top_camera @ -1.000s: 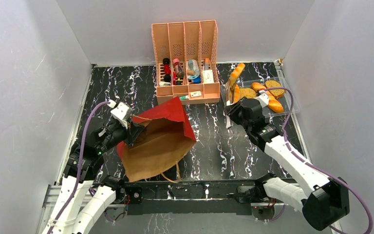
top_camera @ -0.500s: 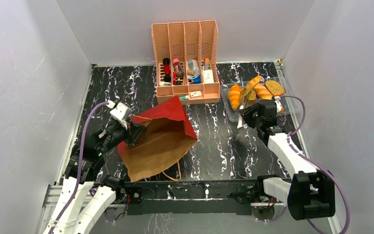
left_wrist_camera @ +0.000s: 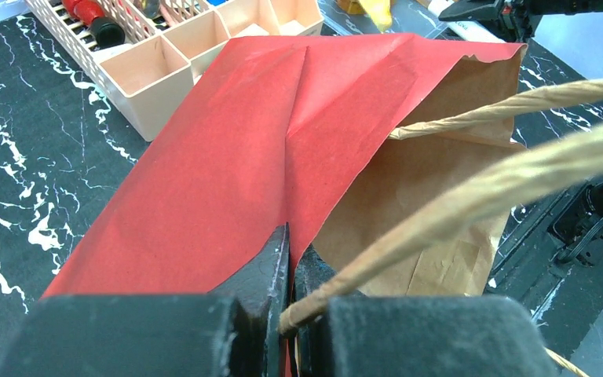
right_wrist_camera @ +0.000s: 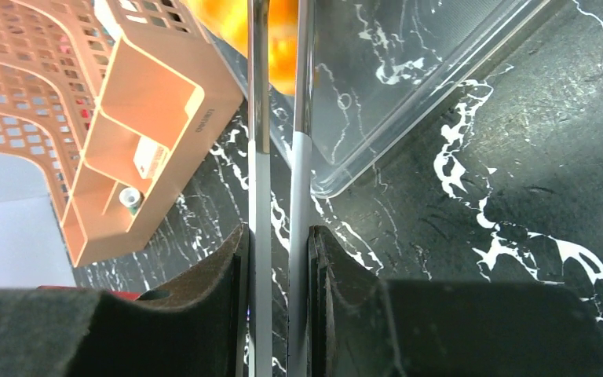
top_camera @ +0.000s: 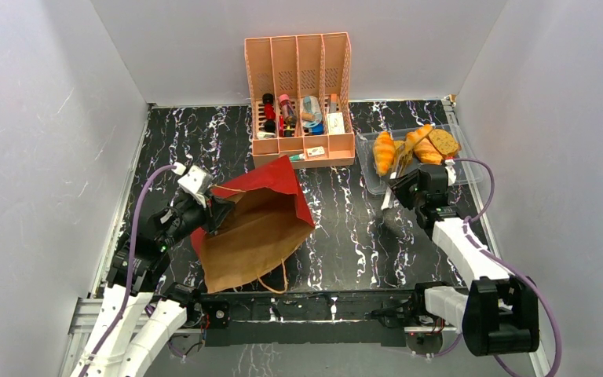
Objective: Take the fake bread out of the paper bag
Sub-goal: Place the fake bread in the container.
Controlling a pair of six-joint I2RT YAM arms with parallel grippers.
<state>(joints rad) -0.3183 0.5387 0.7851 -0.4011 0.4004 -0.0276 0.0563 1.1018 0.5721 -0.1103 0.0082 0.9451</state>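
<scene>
Right pincer [right_wrist_camera: 279,239] grips tongs [right_wrist_camera: 257,118] over clear tray [right_wrist_camera: 440,86], beside pink organizer [right_wrist_camera: 149,94].

Paper bag [top_camera: 255,232], lower centre-left of the overhead view: interior not visible in any view, contents cannot be confirmed. Where the left gripper [top_camera: 215,212] meets the bag's edge is visible from overhead.

Left wrist view: loop handle [left_wrist_camera: 471,196] blurred, running off the right edge; pink organizer [left_wrist_camera: 165,63] cut off at the top.

Right wrist view: metal tongs [right_wrist_camera: 260,157] run off the top edge, tips unseen. Orange bread [right_wrist_camera: 283,43] behind them is blurred and cropped, kind indeterminate.
</scene>
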